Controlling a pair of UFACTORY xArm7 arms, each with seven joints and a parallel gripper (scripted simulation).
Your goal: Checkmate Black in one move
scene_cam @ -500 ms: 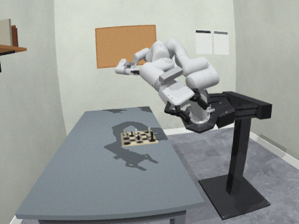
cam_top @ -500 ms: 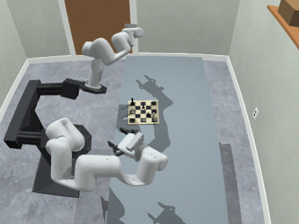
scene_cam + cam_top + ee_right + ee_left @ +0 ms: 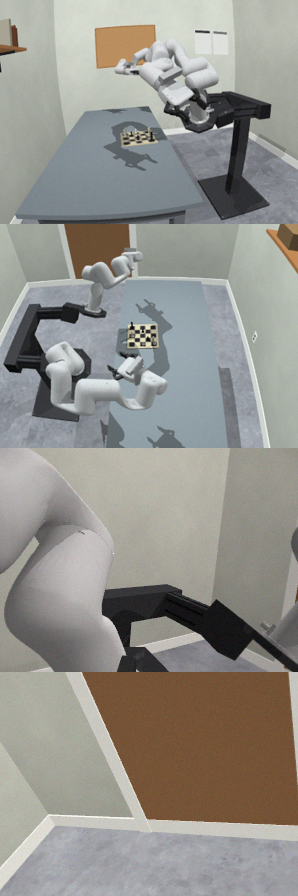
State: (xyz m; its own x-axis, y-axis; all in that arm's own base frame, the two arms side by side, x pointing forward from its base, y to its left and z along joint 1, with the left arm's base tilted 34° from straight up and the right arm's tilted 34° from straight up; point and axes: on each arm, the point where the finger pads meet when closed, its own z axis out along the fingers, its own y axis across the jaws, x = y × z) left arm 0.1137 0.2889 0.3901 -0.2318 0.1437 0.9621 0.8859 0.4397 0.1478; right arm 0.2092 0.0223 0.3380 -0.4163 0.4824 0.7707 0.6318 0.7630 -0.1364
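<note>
My left gripper (image 3: pixel 197 113) and right gripper (image 3: pixel 115 360) (image 3: pixel 137 72) have fingers spread, empty; if later lowered off-centre onto the cream-and-black square chessboard (image 3: pixel 142 347) (image 3: pixel 139 144), either could topple neighbouring pieces.

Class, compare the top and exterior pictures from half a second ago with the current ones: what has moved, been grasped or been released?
Nothing visibly changed. Both arms hold the same poses, and the chess pieces stand as they did on the board. Nothing was grasped or released.
</note>
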